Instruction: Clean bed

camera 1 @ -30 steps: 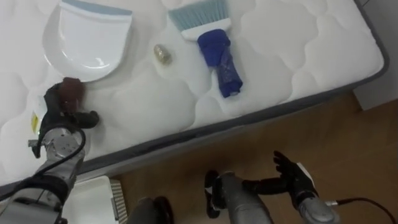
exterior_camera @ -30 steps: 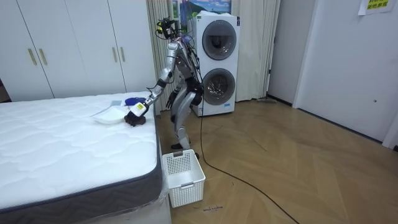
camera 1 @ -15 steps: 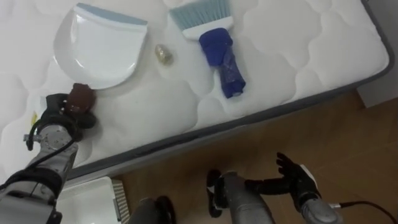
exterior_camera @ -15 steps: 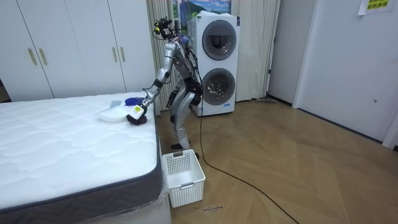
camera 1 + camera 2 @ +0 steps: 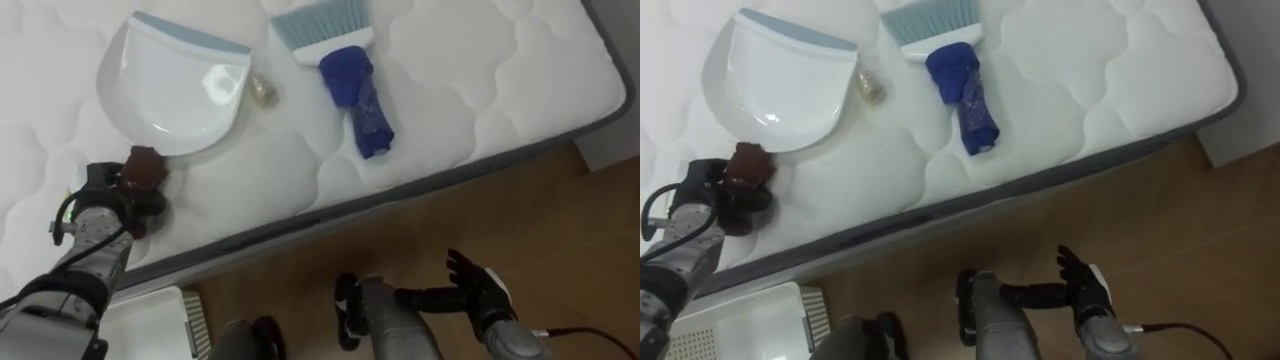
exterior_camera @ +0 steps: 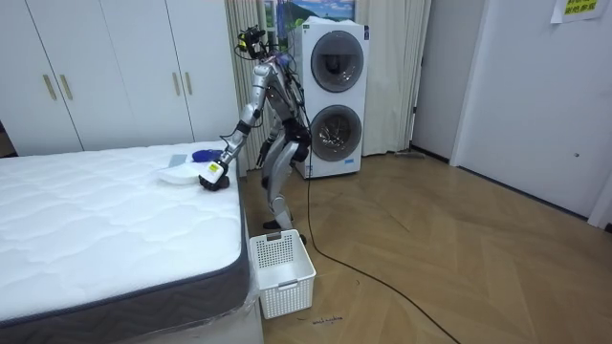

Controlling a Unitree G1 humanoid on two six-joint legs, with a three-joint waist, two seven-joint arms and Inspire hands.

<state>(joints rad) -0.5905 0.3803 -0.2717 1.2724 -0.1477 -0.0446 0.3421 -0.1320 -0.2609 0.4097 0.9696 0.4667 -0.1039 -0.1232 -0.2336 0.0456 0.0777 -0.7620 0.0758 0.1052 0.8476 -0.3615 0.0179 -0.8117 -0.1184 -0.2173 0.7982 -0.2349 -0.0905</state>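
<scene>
Left hand point(image 5: 103, 203) was curled round brown lump point(image 5: 146, 167), near front edge of bed point(image 5: 480, 60). White dustpan point(image 5: 175, 85) lay just past lump, round back nearest hand. Basket point(image 5: 150, 320) sat on floor below hand. Small yellow bit point(image 5: 263, 90) lay between dustpan and brush point(image 5: 345, 60). Right hand point(image 5: 478, 295) hung low over floor, fingers spread, much farther off.

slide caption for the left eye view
Left hand curled on a dark red lump beside the white plastic dustpan on the quilted white mattress.
</scene>
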